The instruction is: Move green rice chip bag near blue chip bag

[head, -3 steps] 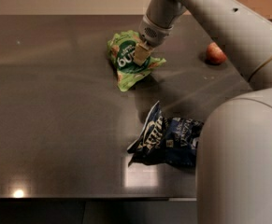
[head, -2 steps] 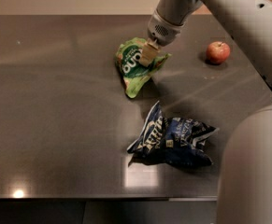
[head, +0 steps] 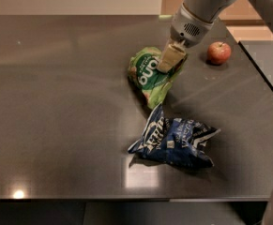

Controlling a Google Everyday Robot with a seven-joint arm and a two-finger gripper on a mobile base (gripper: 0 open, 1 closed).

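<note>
The green rice chip bag (head: 149, 74) is a light-green foil bag with a dark green oval logo, near the middle of the dark table (head: 56, 102). My gripper (head: 171, 60) comes in from the upper right and is shut on the bag's right upper edge. The bag hangs tilted, and its lower tip points down toward the blue chip bag (head: 173, 139). The blue bag is dark navy and wrinkled. It lies flat just in front of the green bag, and its upper corner almost touches the green bag's tip.
A red apple (head: 219, 53) sits on the table to the right of my gripper. The table's right edge runs diagonally at the far right, and its front edge is just below the blue bag. A wall stands behind the table.
My gripper has carried the green bag to the right and forward, closer to the blue bag. The blue bag and the apple have not moved on the table.
</note>
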